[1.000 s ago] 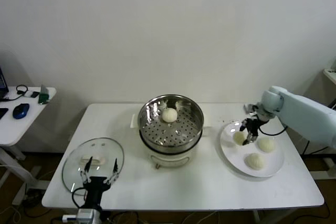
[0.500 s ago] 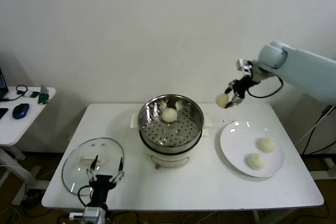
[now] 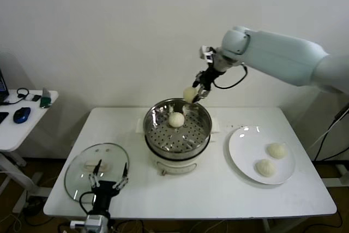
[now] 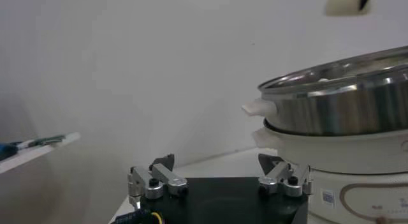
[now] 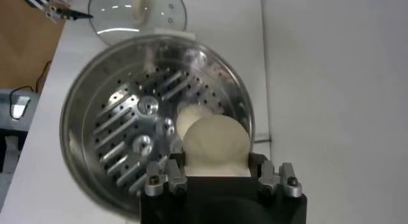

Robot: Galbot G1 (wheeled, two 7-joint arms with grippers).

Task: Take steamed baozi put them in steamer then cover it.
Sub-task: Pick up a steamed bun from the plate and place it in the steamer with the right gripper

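Right pincer, clenched on one baozi, had travelled from plate to above steamer, at its one-o'clock rim. One bun inside, two on plate. Left pincer released, idle beside lid.
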